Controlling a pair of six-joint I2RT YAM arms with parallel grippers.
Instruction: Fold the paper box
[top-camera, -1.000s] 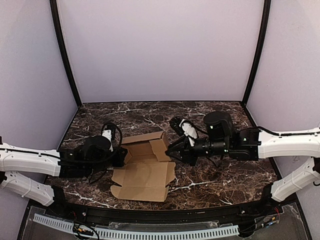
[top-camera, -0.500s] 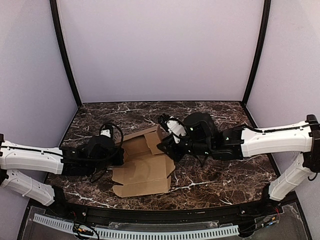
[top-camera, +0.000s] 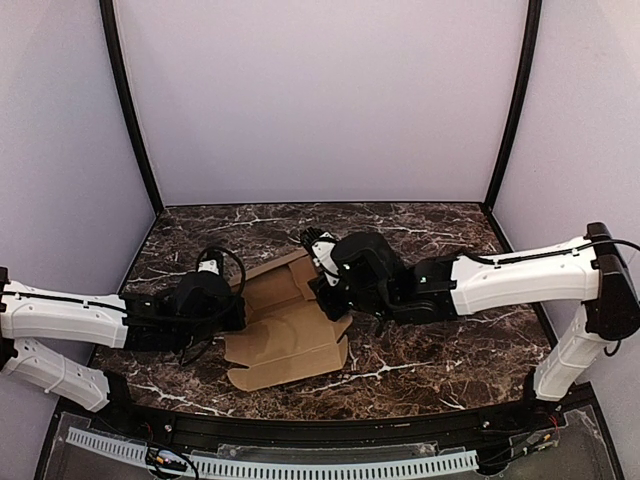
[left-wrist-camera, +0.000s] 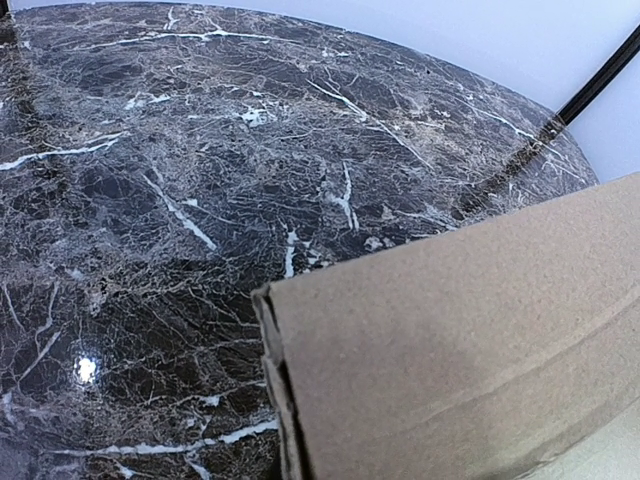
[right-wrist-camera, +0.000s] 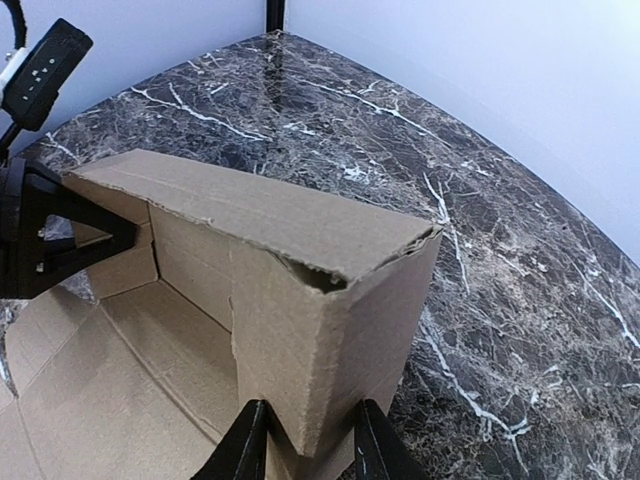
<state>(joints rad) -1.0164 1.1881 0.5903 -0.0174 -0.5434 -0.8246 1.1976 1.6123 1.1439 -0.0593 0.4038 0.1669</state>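
The paper box (top-camera: 285, 335) is a plain brown cardboard blank, partly folded, on the dark marble table (top-camera: 430, 350). Its back wall and right side stand up, and the front panel lies flat. My right gripper (top-camera: 325, 292) straddles the raised back right corner. In the right wrist view its fingers (right-wrist-camera: 245, 445) press both sides of that corner (right-wrist-camera: 320, 380). My left gripper (top-camera: 240, 312) is at the box's left wall, and its black fingers (right-wrist-camera: 110, 238) converge on that wall's edge. In the left wrist view cardboard (left-wrist-camera: 470, 340) fills the lower right and hides the fingers.
Lilac walls with black corner posts (top-camera: 130, 110) enclose the table at the back and sides. A black rail (top-camera: 330, 432) runs along the near edge. Bare marble lies behind the box (top-camera: 260, 225) and to its right.
My right arm has moved left with the box's back right corner. The back wall and right flap now stand up. The box has shifted slightly left.
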